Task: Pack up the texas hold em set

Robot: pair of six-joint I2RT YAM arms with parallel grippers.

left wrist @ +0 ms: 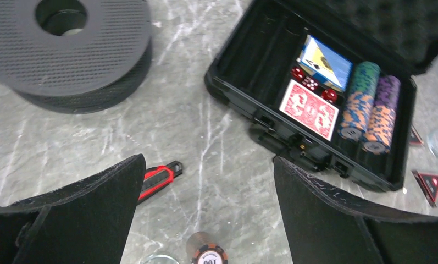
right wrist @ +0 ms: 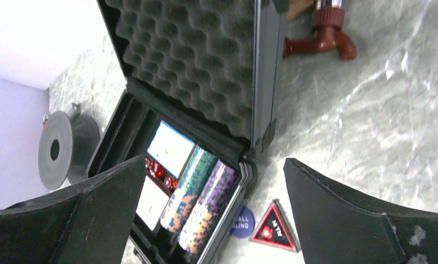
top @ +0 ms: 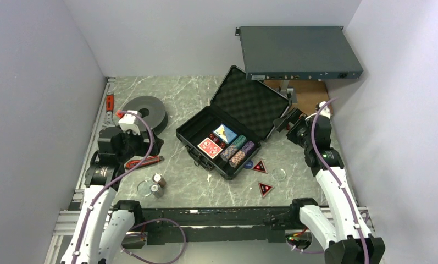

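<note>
The black briefcase (top: 187, 132) lies open mid-table, its foam lid (top: 250, 102) raised at the back. Inside are a red deck (top: 210, 147), a blue deck (top: 225, 133) and two striped chip stacks (top: 238, 152). A blue button (top: 248, 164) and two red-black triangular markers (top: 259, 166) (top: 265, 189) lie right of the case. Two loose chip stacks (top: 157, 184) stand front left; one shows in the left wrist view (left wrist: 206, 252). My left gripper (left wrist: 209, 162) is open and empty behind them. My right gripper (right wrist: 214, 162) is open and empty beside the right edge of the case's raised lid.
A dark grey spool (top: 145, 111) lies back left and a red-black box cutter (top: 144, 162) sits by the left arm. The grey rack-mount box (top: 299, 52) stands at the back right over a brown board (top: 307, 91). Clear discs (top: 144, 188) (top: 280, 174) lie on the table.
</note>
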